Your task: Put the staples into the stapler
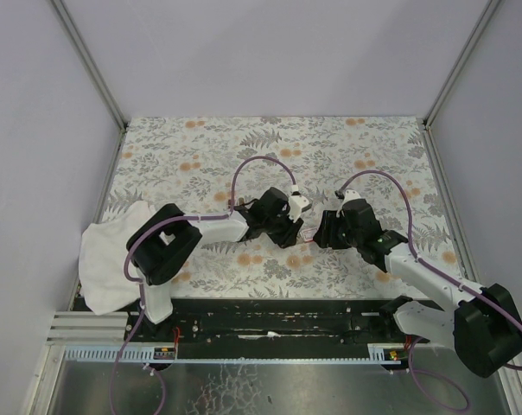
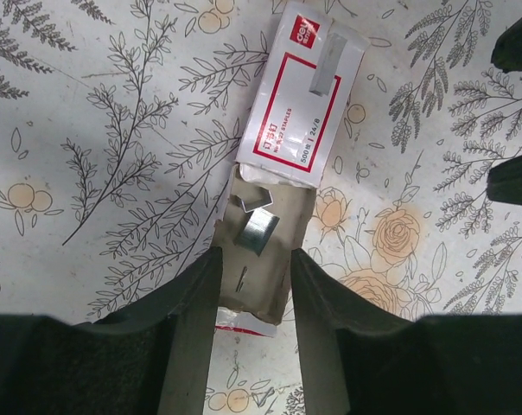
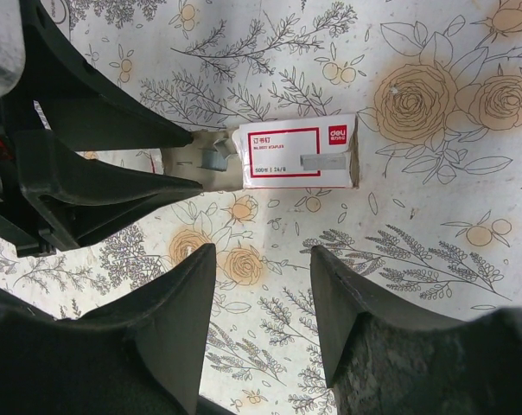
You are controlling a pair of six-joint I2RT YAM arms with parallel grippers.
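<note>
Left claw point(image 2: 255, 252): fingers partway apart, straddling the tan tray point(image 2: 259, 290) that sticks out of the staple box point(image 2: 291, 104).
- The tray lies in the gap, with one finger along each long edge.
- Whether the pads press on the tray edges or only stand beside them cannot be told from either wrist view.
- The box body, with its white label and red border, lies flat just beyond the fingertips, straight ahead and leaning slightly to the claw's right.
- The staples point(image 2: 261, 232) are short grey strips lying loose in the open tray. They sit right at the fingertips, a little ahead of them, between the two fingers.
- A red edge of the box shows under the tray's near end, deep in the gap.

Right claw point(image 3: 261, 251): fingers wide apart, with nothing between them but the flowered table point(image 3: 434, 259).
- The box lies ahead of the fingertips, clearly apart from them and crosswise to the claw.
- The tray end of the box points to the left of this view, where the left claw's fingers flank it.

Overhead view: the two claws face each other at mid-table with the box between them. A white cloth point(image 1: 110, 259) lies beside the left arm.
</note>
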